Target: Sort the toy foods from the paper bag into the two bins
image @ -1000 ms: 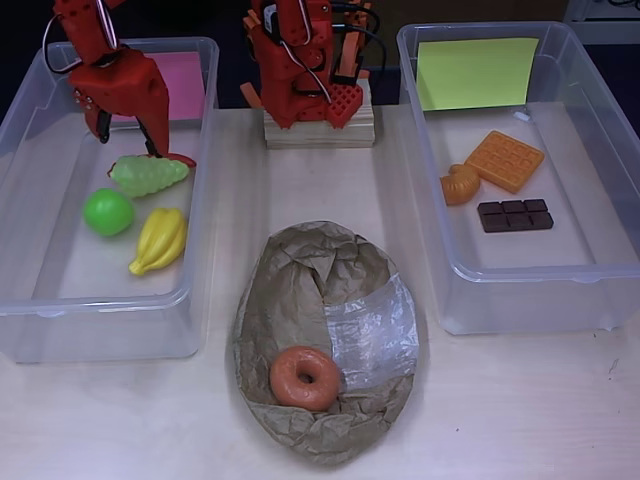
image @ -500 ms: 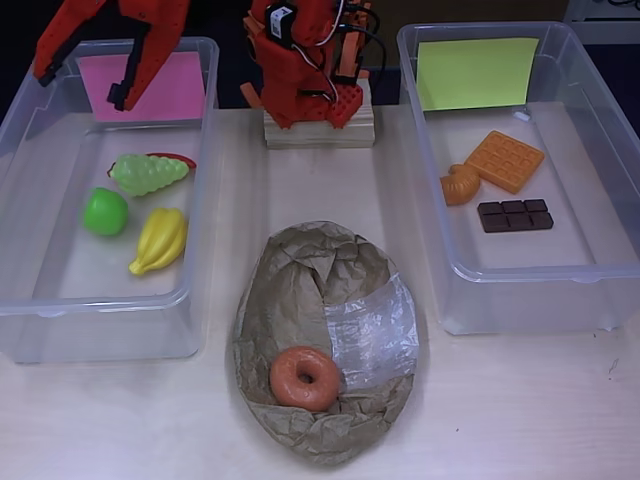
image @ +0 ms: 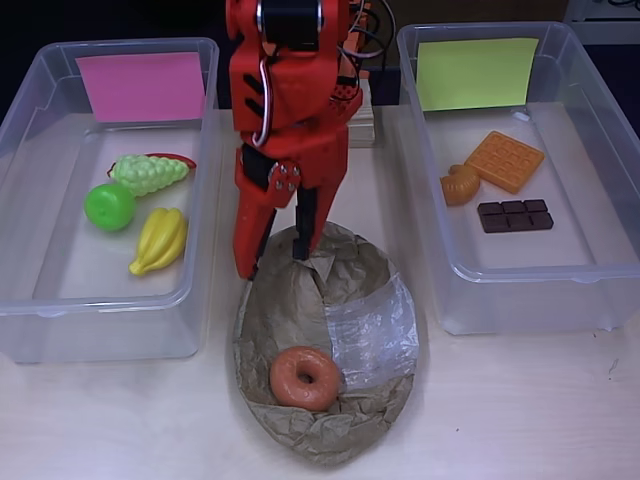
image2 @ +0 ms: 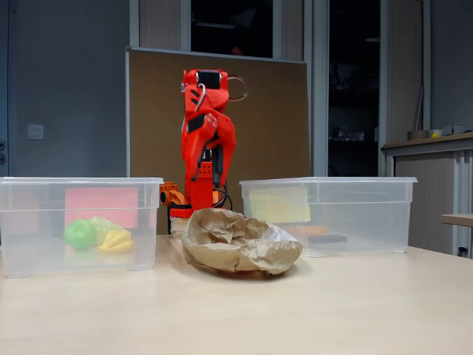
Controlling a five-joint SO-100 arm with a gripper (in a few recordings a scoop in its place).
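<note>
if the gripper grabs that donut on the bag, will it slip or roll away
The donut lies flat on the crumpled paper bag, so it probably won't roll unless tipped on edge. Its glossy, rounded surface looks like hard plastic, so fingers may slide off. It looks small and likely light; the bag may shift under a push.

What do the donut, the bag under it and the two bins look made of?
Donut: likely moulded plastic, with a smooth orange surface and soft sheen. Bag: crumpled brown paper, matte, with a clear film window. Bins: clear rigid plastic; contents show through the walls.
</note>
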